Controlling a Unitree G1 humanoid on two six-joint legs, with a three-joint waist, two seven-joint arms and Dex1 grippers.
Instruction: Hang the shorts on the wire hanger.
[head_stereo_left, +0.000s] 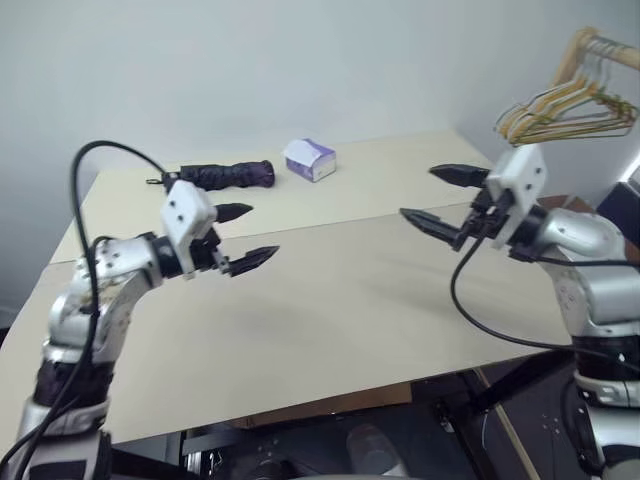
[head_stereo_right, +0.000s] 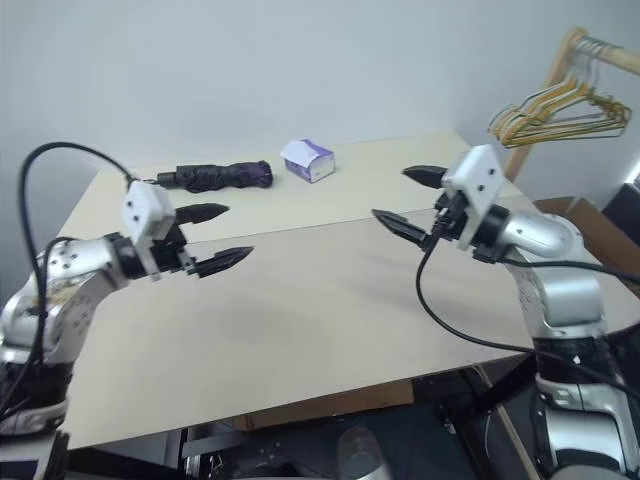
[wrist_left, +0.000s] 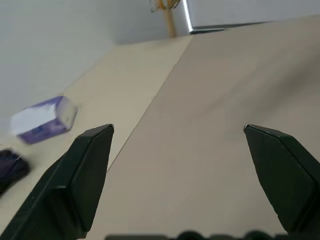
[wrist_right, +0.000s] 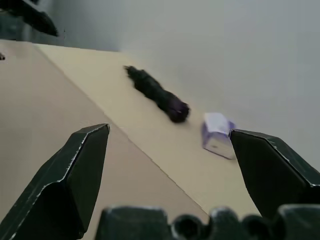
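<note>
The shorts are out of view. My left gripper (head_stereo_left: 262, 232) hovers over the left part of the beige table (head_stereo_left: 330, 310), open, with nothing between its black fingers. Over the right part of the table my right gripper (head_stereo_left: 418, 193) is also open and empty, pointing toward the left one. The left wrist view has the left gripper (wrist_left: 178, 128) above bare tabletop. In the right wrist view, the right gripper (wrist_right: 169, 129) faces across the table.
A purple-and-white tissue box (head_stereo_left: 310, 159) and a folded dark umbrella (head_stereo_left: 225, 176) lie at the table's far side near the wall. A bunch of yellow, green and orange hangers (head_stereo_left: 570, 110) hangs on a wooden rack beyond the table's right end.
</note>
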